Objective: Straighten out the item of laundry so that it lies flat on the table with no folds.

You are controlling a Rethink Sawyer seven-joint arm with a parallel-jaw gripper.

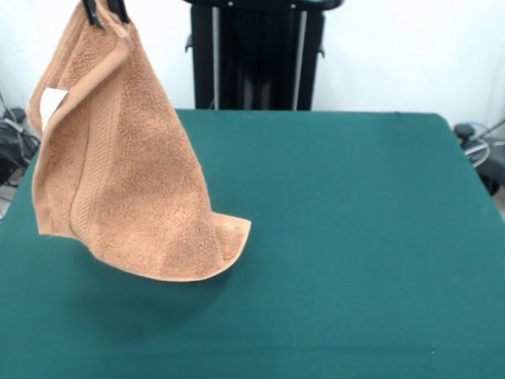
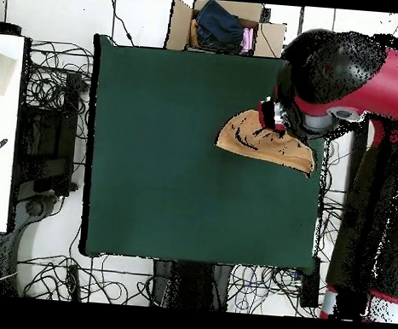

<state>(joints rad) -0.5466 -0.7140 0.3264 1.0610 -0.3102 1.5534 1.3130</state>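
While the gripper is lifting it by one corner, the towel is hanging in the air:

Grip: at 11 o'clock in the front view, the two dark fingertips are pinching the top corner of the cloth, closed narrow on it; only their tips are showing at the picture's edge.

Towel position: it is draping down in a cone, with its low corner curling out toward 5 o'clock and seeming to be just brushing the table; contact is hard to confirm. Seen from overhead, it is sitting at about 2 o'clock on the green surface, near the edge on the arm's side.

Label: the white tag is showing on the left fold.

Progress: judging by the folded, hanging cloth, the flattening is not yet done.

Risk, slipping: a thin corner pinch is carrying the whole weight, so a quick swing could be pulling the cloth free.

Risk, bunching: lowering straight down would likely be piling the folds onto themselves.

Risk, overhang: spreading this close to the edge could be leaving part of it off the table.
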